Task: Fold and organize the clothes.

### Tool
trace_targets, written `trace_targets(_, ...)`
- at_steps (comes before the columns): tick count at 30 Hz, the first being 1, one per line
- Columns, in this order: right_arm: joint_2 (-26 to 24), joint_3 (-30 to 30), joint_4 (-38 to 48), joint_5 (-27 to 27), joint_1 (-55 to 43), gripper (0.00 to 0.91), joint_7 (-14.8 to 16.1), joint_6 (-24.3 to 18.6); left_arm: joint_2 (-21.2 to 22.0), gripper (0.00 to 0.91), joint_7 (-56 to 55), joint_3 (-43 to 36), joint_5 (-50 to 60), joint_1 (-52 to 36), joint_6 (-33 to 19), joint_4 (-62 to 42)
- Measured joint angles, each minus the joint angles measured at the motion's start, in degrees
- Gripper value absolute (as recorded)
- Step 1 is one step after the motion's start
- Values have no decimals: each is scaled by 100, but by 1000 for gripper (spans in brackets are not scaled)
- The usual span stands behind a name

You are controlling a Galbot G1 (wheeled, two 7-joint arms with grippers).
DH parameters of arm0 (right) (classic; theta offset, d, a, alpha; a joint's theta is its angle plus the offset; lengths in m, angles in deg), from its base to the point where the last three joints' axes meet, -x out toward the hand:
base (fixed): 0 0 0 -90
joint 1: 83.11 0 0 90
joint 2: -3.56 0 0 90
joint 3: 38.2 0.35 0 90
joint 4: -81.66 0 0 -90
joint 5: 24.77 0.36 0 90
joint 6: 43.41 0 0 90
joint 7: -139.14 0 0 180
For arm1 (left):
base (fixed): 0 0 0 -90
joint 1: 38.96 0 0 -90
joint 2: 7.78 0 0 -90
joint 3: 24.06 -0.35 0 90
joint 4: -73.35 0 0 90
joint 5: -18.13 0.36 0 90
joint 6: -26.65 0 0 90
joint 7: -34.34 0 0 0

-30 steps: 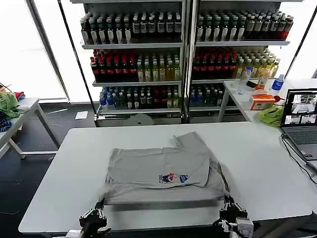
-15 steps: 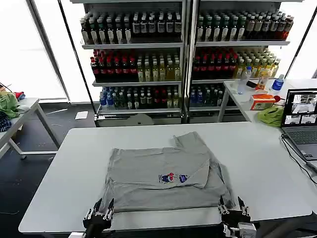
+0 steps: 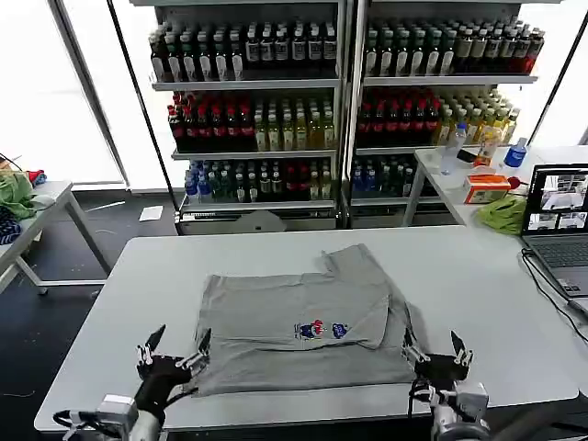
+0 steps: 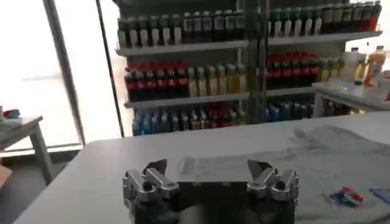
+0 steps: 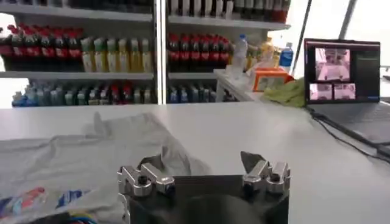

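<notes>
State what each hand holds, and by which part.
Nothing: left hand and right hand are open beside the light grey cotton T-shirt's near corners.

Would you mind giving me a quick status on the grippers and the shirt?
Left gripper open, right gripper open, both off the near hem. Grey T-shirt half-folded, flat on table. Nothing in the way.

1. The head view looks forward and down from above the table (image 3: 496,303), toward the drink shelves (image 3: 340,101).
2. The left wrist view sits low behind the left gripper (image 4: 210,176), facing those shelves.
3. The right wrist view sits low behind the right gripper (image 5: 204,172), sharing the T-shirt (image 5: 67,164) and laptop (image 5: 350,79).
</notes>
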Motion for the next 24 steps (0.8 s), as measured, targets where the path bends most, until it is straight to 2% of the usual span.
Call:
trace_targets(7, -303, -113, 606, 275, -1078, 907, 396, 196, -686, 907, 372, 4, -355, -753, -47, -540)
trace_targets(11, -420, -266, 1006, 411, -1780, 907, 607, 340, -907, 907, 515, -219, -534, -1362, -58, -1018)
trace_targets(17, -438, -654, 1908, 586, -2933, 907, 808, 472, -1062, 907, 623, -835, -783, -2501, -42, -1939)
trace_targets(24, -231, -1235, 3185, 707, -4227, 907, 981, 554, -1028, 907, 747, -1618, -1103, -3767, 47, -3103)
